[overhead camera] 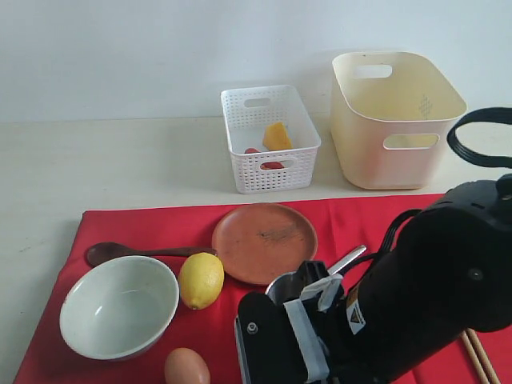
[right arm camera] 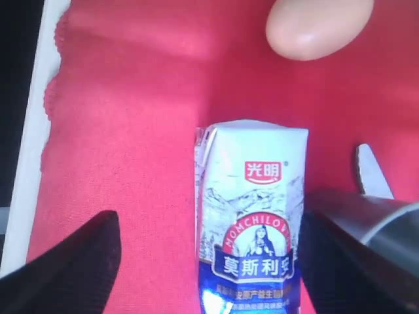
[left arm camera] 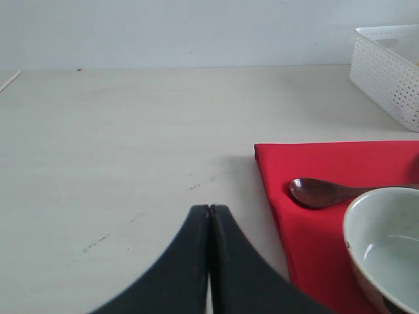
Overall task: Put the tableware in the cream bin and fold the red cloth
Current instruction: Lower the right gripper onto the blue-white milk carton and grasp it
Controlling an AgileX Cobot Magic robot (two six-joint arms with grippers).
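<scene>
At the back right of the counter (overhead camera: pixel 120 160) the cream bin (overhead camera: pixel 396 120) stands upright with nothing showing inside it, so by my reckoning this job has barely begun: none of the tableware is in. The red cloth (overhead camera: pixel 160 224) lies spread flat along the front edge, unfolded, its scalloped hem clear in the right wrist view, and everything sits on top of it. Toward the cloth's left end sits the pale bowl (overhead camera: pixel 118 306), upright and empty, with the dark wooden spoon (overhead camera: pixel 120 253) just behind it. The terracotta plate (overhead camera: pixel 264 242) lies flat near the middle, a lemon (overhead camera: pixel 201 280) between it and the bowl, an egg (overhead camera: pixel 186 368) by the front edge. The metal knife (overhead camera: pixel 350 258) pokes out behind the right arm (overhead camera: pixel 432 288), what looks like the steel cup (overhead camera: pixel 282 286) is mostly hidden beside it, and the chopsticks (overhead camera: pixel 480 356) show at the front right corner. The right fingers (right arm camera: pixel 78 261) stand wide apart astride the milk carton (right arm camera: pixel 252 216), not gripping it. The left fingers (left arm camera: pixel 190 261) are pressed together on nothing, over bare counter off the cloth's left edge. All six pieces and the fold remain.
</scene>
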